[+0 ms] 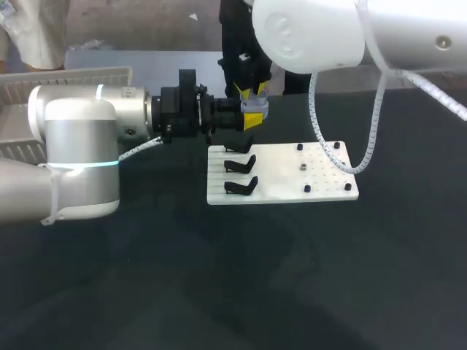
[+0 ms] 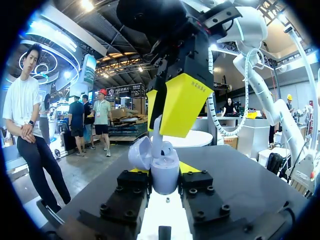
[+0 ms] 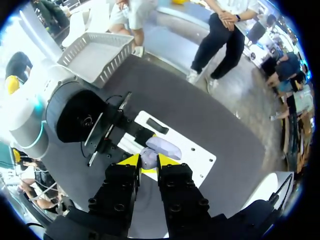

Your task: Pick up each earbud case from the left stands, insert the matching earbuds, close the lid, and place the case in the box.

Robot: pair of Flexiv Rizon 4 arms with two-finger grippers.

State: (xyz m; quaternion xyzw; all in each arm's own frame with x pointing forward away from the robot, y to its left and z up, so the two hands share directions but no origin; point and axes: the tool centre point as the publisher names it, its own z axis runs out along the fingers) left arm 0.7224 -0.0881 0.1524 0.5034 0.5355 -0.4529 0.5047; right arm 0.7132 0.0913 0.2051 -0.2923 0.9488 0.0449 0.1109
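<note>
My left gripper (image 1: pixel 252 121) is shut on a lavender earbud case (image 2: pixel 165 177), holding it upright above the far edge of the white board (image 1: pixel 328 179). The lid (image 2: pixel 140 152) is hinged open. One earbud (image 2: pixel 168 146) sits in the case. My right gripper (image 1: pixel 252 92) comes down from above, and its yellow fingers (image 2: pixel 182 107) are shut on a second earbud (image 2: pixel 157 136) whose stem reaches into the case. In the right wrist view the earbud (image 3: pixel 146 159) shows between the tips of the right gripper (image 3: pixel 148 161), with the case (image 3: pixel 162 146) just beyond. Three black stands (image 1: pixel 241 164) on the board's left side hold nothing.
The board's right half carries several black pegs (image 1: pixel 307 188) and a small grey piece (image 1: pixel 301 166). A white slatted basket (image 1: pixel 66 76) stands at the far left of the table. Dark tabletop stretches in front of the board.
</note>
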